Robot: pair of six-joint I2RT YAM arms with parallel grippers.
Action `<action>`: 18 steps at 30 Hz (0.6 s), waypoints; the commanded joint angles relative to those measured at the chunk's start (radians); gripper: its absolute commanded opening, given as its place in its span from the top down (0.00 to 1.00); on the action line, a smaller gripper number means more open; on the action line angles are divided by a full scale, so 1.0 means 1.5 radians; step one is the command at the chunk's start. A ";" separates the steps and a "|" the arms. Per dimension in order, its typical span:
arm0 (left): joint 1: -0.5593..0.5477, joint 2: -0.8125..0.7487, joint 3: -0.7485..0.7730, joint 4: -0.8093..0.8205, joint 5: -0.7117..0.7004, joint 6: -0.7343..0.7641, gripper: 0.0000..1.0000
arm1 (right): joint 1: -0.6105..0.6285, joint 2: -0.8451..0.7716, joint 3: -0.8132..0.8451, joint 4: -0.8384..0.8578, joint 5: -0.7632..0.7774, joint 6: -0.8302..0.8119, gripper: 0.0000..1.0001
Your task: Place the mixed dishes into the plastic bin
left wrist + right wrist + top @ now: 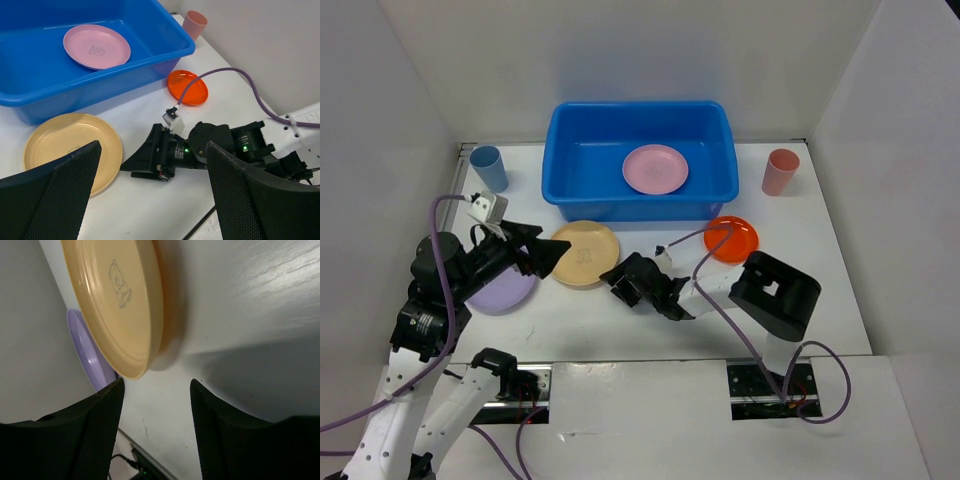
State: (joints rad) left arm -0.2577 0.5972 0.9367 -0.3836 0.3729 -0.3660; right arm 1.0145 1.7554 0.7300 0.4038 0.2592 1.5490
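Right gripper [156, 390] about half open, empty, low beside the tan-yellow plate [120, 300]; next I need one finger under its rim, then close.

The top view looks down from above and behind the arm bases, taking in the whole surface [590, 325] and the blue bin [620, 208]. The left wrist view looks down and forward over the tan-yellow plate [70, 145]. The right wrist view, rolled sideways, sits low and close to that same plate, seen in all three
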 commanded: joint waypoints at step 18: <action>-0.008 -0.014 0.009 0.003 0.022 0.014 0.08 | 0.007 0.131 0.059 0.048 0.109 0.113 0.67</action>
State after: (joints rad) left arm -0.2665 0.5854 0.9367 -0.3977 0.3973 -0.3656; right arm 1.0149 1.9381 0.8120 0.5198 0.3618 1.7065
